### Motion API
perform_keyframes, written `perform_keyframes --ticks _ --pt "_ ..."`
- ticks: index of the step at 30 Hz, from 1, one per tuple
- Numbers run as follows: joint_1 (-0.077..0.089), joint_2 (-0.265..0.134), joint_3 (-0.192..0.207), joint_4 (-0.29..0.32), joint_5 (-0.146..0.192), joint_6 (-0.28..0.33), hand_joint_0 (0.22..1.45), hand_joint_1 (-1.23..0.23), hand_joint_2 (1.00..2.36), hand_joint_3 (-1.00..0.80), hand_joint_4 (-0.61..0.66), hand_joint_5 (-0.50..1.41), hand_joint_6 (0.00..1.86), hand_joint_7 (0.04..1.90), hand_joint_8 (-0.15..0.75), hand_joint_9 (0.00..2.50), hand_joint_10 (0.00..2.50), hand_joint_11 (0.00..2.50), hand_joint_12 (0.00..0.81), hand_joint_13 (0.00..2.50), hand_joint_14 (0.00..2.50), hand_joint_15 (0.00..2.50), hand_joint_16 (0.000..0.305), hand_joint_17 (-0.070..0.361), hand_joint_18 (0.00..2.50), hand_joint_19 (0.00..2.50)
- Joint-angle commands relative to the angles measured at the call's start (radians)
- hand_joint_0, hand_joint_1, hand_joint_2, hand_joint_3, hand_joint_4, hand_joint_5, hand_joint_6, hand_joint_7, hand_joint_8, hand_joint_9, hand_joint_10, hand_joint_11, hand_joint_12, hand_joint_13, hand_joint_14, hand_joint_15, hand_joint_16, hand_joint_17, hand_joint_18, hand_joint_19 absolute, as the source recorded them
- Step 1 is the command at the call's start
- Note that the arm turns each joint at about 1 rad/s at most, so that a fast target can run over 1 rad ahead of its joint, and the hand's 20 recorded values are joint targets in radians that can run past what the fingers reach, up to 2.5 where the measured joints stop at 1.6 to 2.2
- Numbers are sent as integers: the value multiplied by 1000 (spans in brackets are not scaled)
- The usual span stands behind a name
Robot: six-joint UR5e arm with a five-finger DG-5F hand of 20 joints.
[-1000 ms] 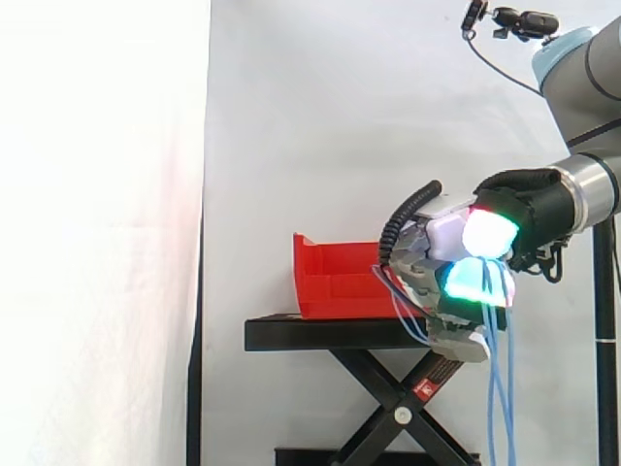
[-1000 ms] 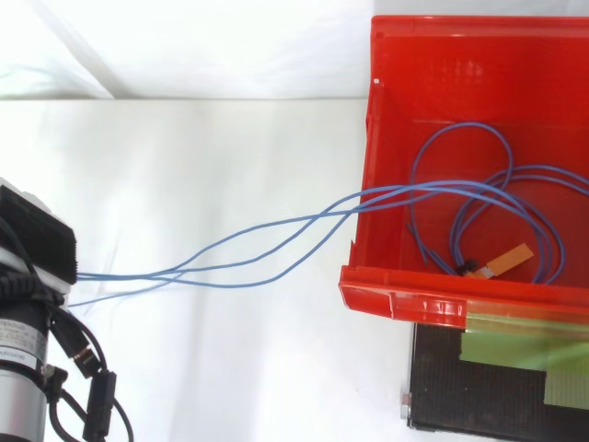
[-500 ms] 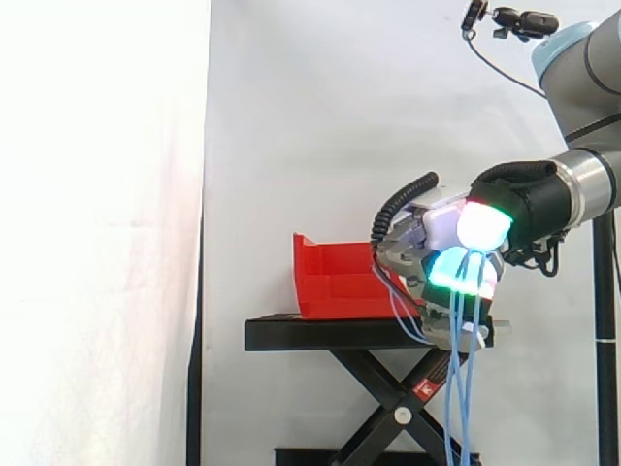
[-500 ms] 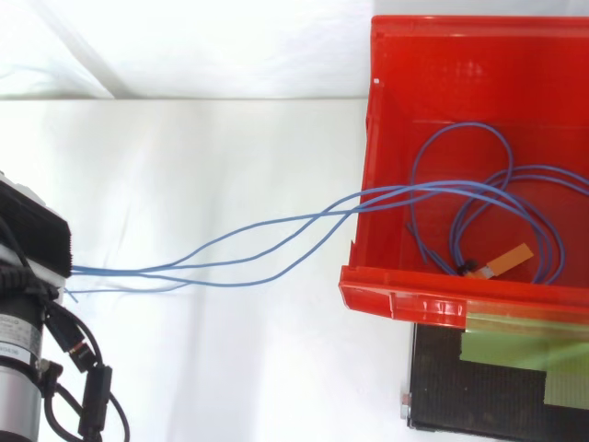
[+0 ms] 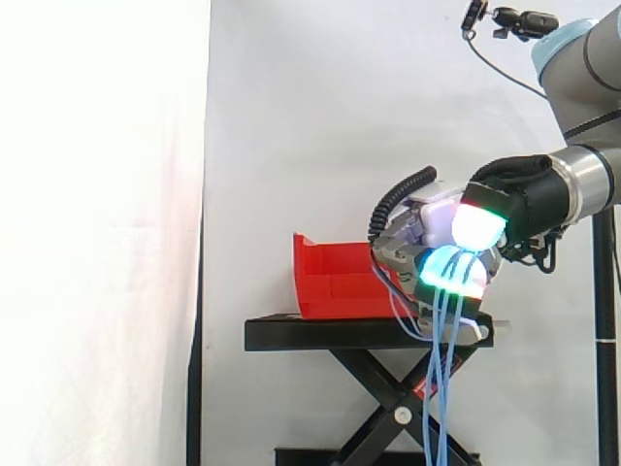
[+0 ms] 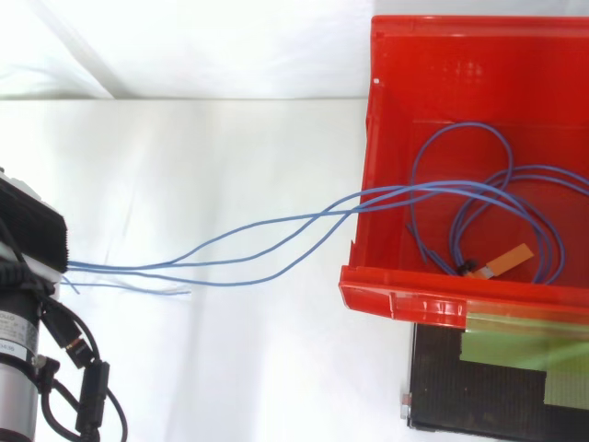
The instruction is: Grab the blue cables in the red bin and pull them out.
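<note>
Backdrop: white cloth curtain [image 5: 320, 116], hanging behind the whole set-up.
Arm: grey jointed robot arm [image 5: 582, 87], entering from the right edge of the side view.
Desk: black flat-topped desk on crossed scissor legs [image 5: 330, 333]; it carries the bin; strips of green tape [image 6: 515, 350] lie on its top.
Bin: red open-topped plastic bin [image 6: 460, 308], standing on the desk.
Robot hand: robot hand with glowing white and cyan pads [image 5: 432, 233], held level just right of the bin and in front of the desk's right end. Its fingers are part open, with a bundle of the cables between their pads.
Cables: thin blue flexible cables [image 6: 276, 244]. Several loops lie on the bin floor. Other strands climb over the bin's side wall and run through the air to the robot hand. Their loose ends hang straight down below it, in front of the desk legs.
Tag: small orange flat tag [image 6: 504, 260], on the bin floor among the loops.
</note>
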Motion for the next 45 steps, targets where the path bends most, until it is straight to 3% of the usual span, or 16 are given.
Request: perform_keyframes --ticks 1,23,34,45 --pt "0 0 0 0 0 0 1146 -1039 1008 -782 144 309 1517 55 280 770 1251 921 312 1099 1687 792 42 94 831 1070" --pt "-2 0 0 9 0 0 1270 -1044 1007 -823 170 253 1395 50 285 667 1329 860 322 994 1871 688 42 94 741 1160" --pt "-2 0 0 11 0 0 1094 -1005 1000 -1000 224 282 1325 79 296 670 1303 890 325 1084 1531 879 43 98 831 1024" --pt "-2 0 0 11 0 0 966 -937 1000 -1000 250 303 1278 94 306 694 1220 927 322 1078 1539 856 44 98 818 1030"
